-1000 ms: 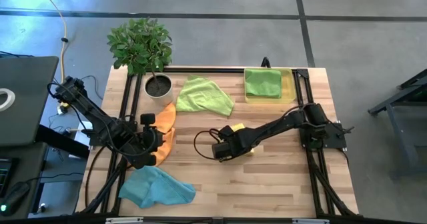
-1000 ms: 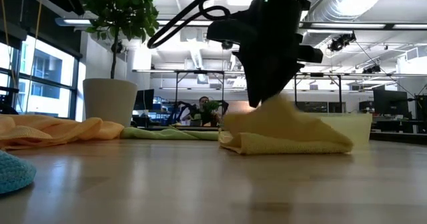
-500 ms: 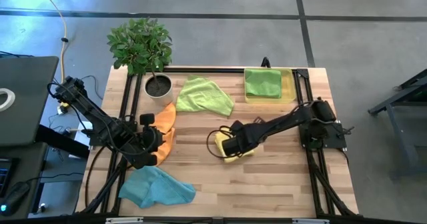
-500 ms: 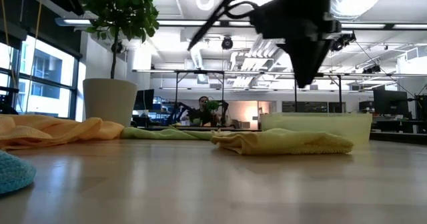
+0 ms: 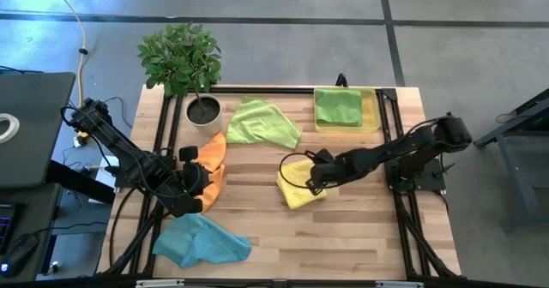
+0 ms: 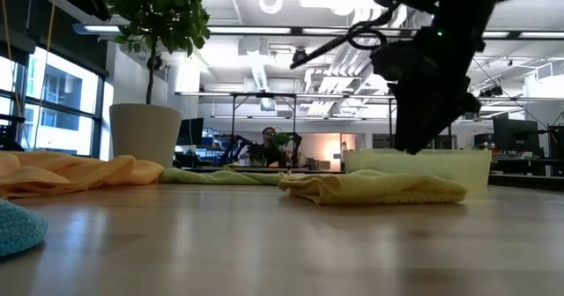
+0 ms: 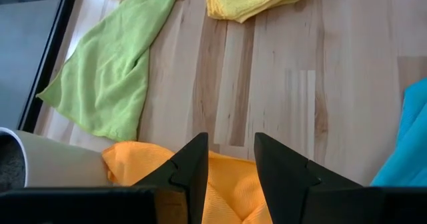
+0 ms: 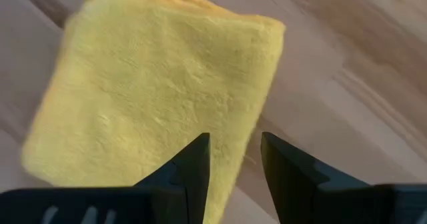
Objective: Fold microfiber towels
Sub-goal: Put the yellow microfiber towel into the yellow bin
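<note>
Behind the light wooden slat table (image 5: 360, 237) the low view shows a big workshop hall with white ceiling pipes, windows, and a person sitting far back at a desk. On the table's middle lies the folded yellow fuzzy towel (image 5: 298, 192), flat and free, with nothing holding it. The right gripper (image 5: 314, 178) hangs just above the towel's edge on the side toward the right arm's base; its two dark fingers (image 8: 193, 167) stand a little apart with only air between them, and the towel (image 8: 160, 97) lies in front of them. A crumpled lime green cloth (image 5: 262, 123) lies at the far side of the table, near the white pot with a leafy green plant (image 5: 203, 110). A second lime green cloth, folded (image 5: 338, 106), rests inside the translucent yellow tray (image 5: 371, 117) at the far right corner. The orange cloth (image 5: 211, 164) lies at the left side, partly under the left gripper (image 5: 190, 185), which waits above it with its fingers (image 7: 193, 167) spread slightly and holding nothing. The light blue cloth (image 5: 199, 241) is bunched at the near left corner, well apart from the yellow one.
</note>
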